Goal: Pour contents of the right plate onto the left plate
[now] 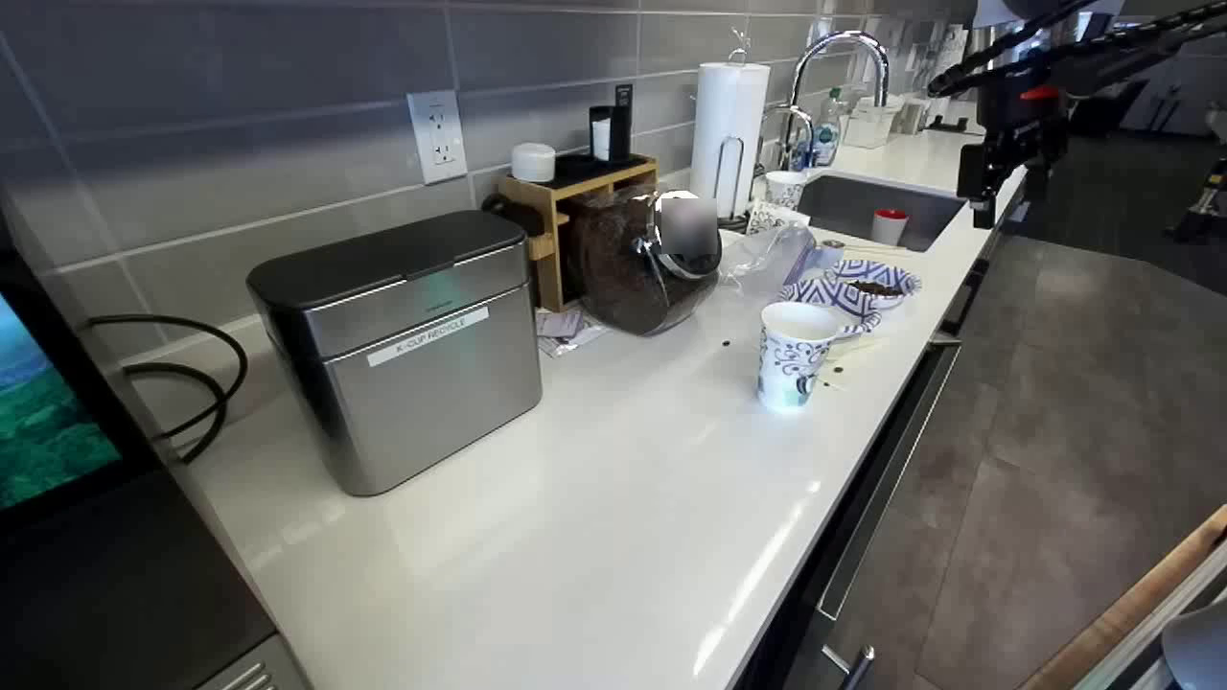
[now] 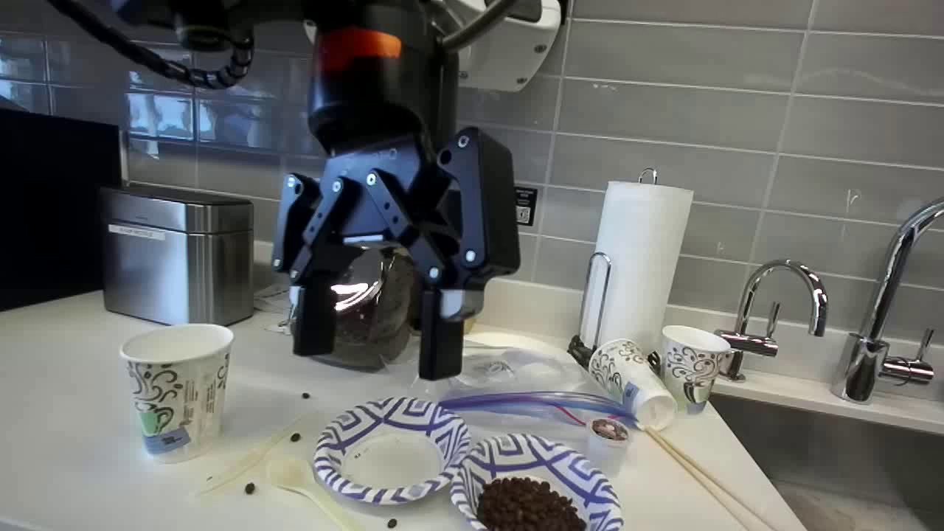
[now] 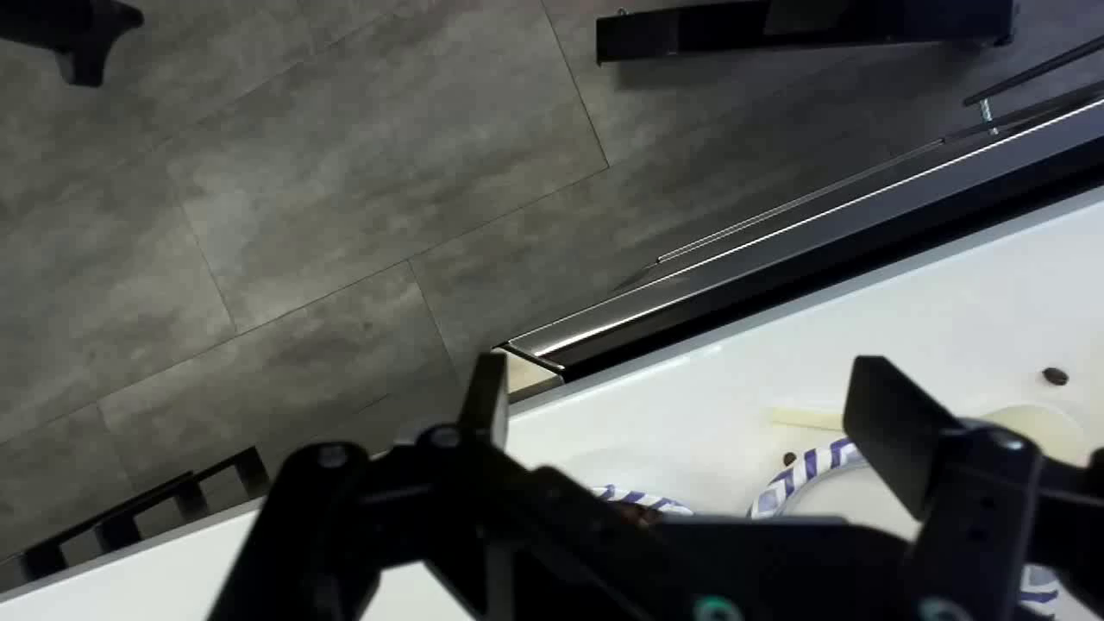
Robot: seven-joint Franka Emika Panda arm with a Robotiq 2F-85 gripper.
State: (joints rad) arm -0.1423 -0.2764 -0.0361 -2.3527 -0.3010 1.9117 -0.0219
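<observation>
The right plate is a blue-and-white patterned bowl (image 2: 582, 479) holding a heap of dark beans (image 2: 527, 507). It also shows in an exterior view (image 1: 896, 273), and part of its rim shows in the wrist view (image 3: 645, 498). The left plate (image 2: 391, 459) is a similar bowl, nearly empty, touching or overlapping the right plate's edge. It also shows in an exterior view (image 1: 822, 293) and partly in the wrist view (image 3: 798, 477). My gripper (image 2: 377, 358) is open and empty, up in the air above the counter, apart from both plates. It also shows in the wrist view (image 3: 677, 373).
A paper cup (image 2: 177, 394) stands beside the left plate, with a pale spoon (image 2: 291, 476) and loose beans nearby. A plastic bag (image 2: 509, 372), small pod (image 2: 608, 442), sticks (image 2: 700, 472) and two cups lie behind. A bean jar (image 1: 633, 264), steel bin (image 1: 422, 355) and sink (image 1: 844, 196) surround them.
</observation>
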